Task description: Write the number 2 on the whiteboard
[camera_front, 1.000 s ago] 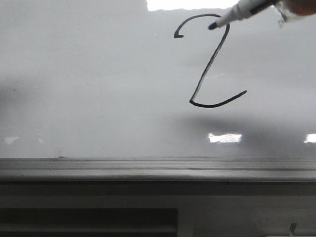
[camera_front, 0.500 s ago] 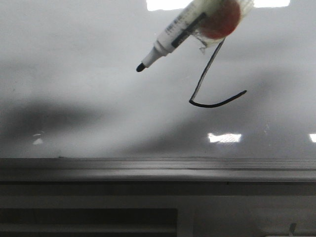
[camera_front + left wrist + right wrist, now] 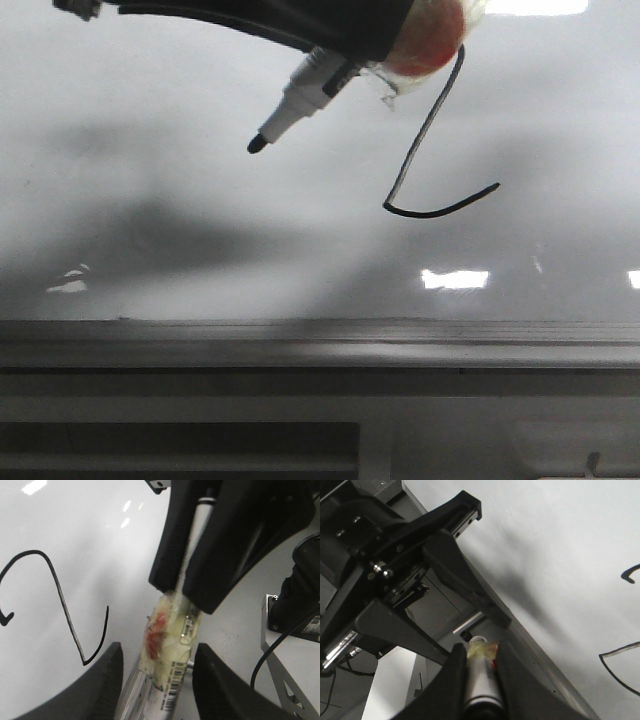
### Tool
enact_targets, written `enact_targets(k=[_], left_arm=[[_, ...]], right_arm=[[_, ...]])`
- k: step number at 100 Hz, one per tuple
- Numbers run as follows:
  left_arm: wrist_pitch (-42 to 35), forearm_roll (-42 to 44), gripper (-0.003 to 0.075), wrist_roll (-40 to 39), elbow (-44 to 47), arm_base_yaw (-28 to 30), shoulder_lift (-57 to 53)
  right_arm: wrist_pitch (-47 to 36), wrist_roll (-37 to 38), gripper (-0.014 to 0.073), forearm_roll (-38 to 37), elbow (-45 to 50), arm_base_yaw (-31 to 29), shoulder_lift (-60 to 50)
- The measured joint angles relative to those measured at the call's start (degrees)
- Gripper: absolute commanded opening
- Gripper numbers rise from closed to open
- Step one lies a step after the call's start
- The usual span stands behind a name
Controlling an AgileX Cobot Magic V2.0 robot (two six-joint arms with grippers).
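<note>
I read right gripper [image 3: 480, 652] clamped on the marker [image 3: 480, 682]; left gripper [image 3: 157, 650] spread wide, bottom centre of frame.

The front view looks forward and close onto the whiteboard [image 3: 150, 200], its grey frame edge [image 3: 300, 345] running across the lower part; board surface fills most of the picture. The left wrist view looks along that arm's fingers at the board from very near, taking in the whole number 2 [image 3: 60, 605] and the marker [image 3: 170, 650] crossing in front. The right wrist view looks past its own fingers along the board's frame edge. All three views share the drawn digit, and the front and left wrist views share the marker.
</note>
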Motion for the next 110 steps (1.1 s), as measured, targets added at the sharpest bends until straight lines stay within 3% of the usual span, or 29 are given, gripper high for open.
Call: enact_targets(k=[20,36,45,57,64,85,97,110], left_arm=[[0.0,0.1,0.0209,0.3,0.0,0.0,1.1],[0.5,0.1,-0.0016,0.7,0.0,-0.1,1.5],[1.2,0.7,-0.0020,1.5,0.0,-0.1,1.5],[0.9,0.6,-0.0020,1.4,-0.1,-0.1,1.5],[-1.2,0.5,-0.0020,1.0,-0.1,-0.1,1.5],[-13.0,-1.3,-0.0020,-1.9,3.9,-0.1,-1.8],[-20.2,-7.0,-0.0020,-2.3,8.4,-0.6,-6.2],[-31.2,-13.9,-0.0020,-2.5,11.9,-5.2,-9.3]], right_arm=[[0.1,0.0,-0.0046,0.0,0.0,0.0,0.0],[-0.2,0.0,-0.0027,0.0,0.0,0.0,0.1],[0.0,0.0,0.0069,0.1,0.0,0.0,0.1],[-0.3,0.0,0.0299,0.3,0.0,0.0,0.1],[-1.0,-0.1,0.0373,0.4,0.0,0.0,0.1],[-6.7,-0.1,0.0379,0.4,0.0,-0.2,-2.4],[-11.7,-0.1,0.0379,0.5,0.6,-0.6,-5.7],[-16.0,-0.1,0.0377,1.2,3.2,-0.6,-8.3]])
